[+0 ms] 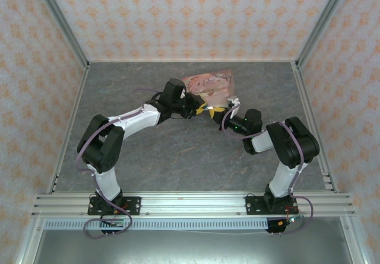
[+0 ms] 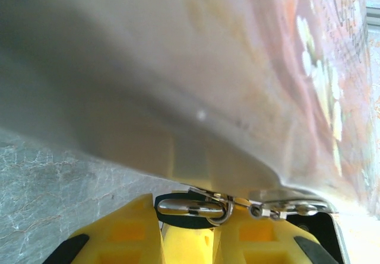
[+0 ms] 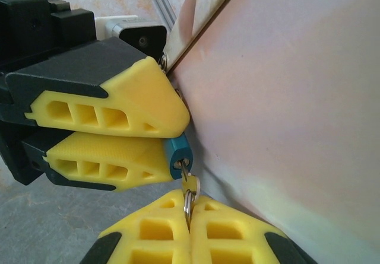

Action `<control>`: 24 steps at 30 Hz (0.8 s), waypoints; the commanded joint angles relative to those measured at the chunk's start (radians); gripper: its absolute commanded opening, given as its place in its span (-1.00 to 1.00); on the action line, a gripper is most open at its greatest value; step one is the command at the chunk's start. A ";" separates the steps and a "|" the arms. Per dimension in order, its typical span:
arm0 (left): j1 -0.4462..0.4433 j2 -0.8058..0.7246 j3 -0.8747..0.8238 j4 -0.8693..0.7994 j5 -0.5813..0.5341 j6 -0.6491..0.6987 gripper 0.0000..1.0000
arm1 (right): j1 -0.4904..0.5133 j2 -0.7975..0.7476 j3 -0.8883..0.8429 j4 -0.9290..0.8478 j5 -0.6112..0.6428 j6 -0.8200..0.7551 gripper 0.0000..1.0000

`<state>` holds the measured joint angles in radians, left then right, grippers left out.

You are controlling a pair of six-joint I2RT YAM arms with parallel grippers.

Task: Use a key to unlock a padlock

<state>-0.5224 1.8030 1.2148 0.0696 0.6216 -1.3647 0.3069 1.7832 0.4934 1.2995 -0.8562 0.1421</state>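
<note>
1. Left hand [image 3: 176, 138] is clenched on the padlock [image 3: 177, 155]. Its two yellow fingers [image 3: 113, 107] pinch the small teal body from above and below, so just the round end face pokes out past the fingertips.
2. Held up off the desk [image 3: 53, 228] and close against the side of the pink box [image 3: 285, 127], the padlock looks hard, smooth and light. A rounded body this small could probably roll or slip between the pads, so a firm squeeze across its widest part seems the right hold (the shackle end is no place to grab).
3. From the padlock's face a pale key [image 3: 189, 185] hangs downward, apparently seated in the keyhole, though how deep it sits cannot be told.
4. Thin and stiff, the key should take a twist well, but it offers little surface. The best purchase is likely flat on its head, close to the lock, with the turn kept in line with the keyhole so it does not bend or pull out.
5. Right hand [image 3: 189, 203] is clamped shut around the key's lower end and its wire ring [image 3: 188, 207], fingers pressed together.
6. At the far right the box wall leaves little room to swing.
</note>
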 commanded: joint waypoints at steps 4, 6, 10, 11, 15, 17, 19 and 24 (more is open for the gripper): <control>-0.020 -0.059 0.057 0.026 0.102 -0.017 -0.70 | 0.009 -0.006 0.031 -0.114 -0.008 -0.092 -1.00; -0.019 -0.057 0.058 0.022 0.102 -0.018 -0.70 | 0.013 -0.010 0.034 -0.127 -0.008 -0.103 -1.00; -0.020 -0.055 0.059 0.018 0.102 -0.020 -0.70 | 0.018 -0.010 0.036 -0.132 -0.008 -0.111 -1.00; -0.020 -0.054 0.060 0.017 0.101 -0.021 -0.70 | 0.020 -0.010 0.037 -0.138 -0.007 -0.117 -1.00; -0.022 -0.053 0.060 0.016 0.100 -0.022 -0.71 | 0.030 -0.007 0.037 -0.152 -0.007 -0.130 -1.00; -0.023 -0.050 0.059 0.016 0.098 -0.024 -0.71 | 0.034 -0.004 0.039 -0.151 -0.007 -0.132 -1.00; -0.024 -0.048 0.059 0.021 0.097 -0.030 -0.71 | 0.038 -0.004 0.039 -0.151 -0.008 -0.132 -1.00; -0.028 -0.043 0.060 0.033 0.092 -0.040 -0.71 | 0.046 0.002 0.036 -0.151 -0.007 -0.134 -1.00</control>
<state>-0.5209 1.8030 1.2148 0.0113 0.6167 -1.3705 0.3260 1.7813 0.5098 1.1843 -0.8536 0.0349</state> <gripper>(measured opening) 0.188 0.040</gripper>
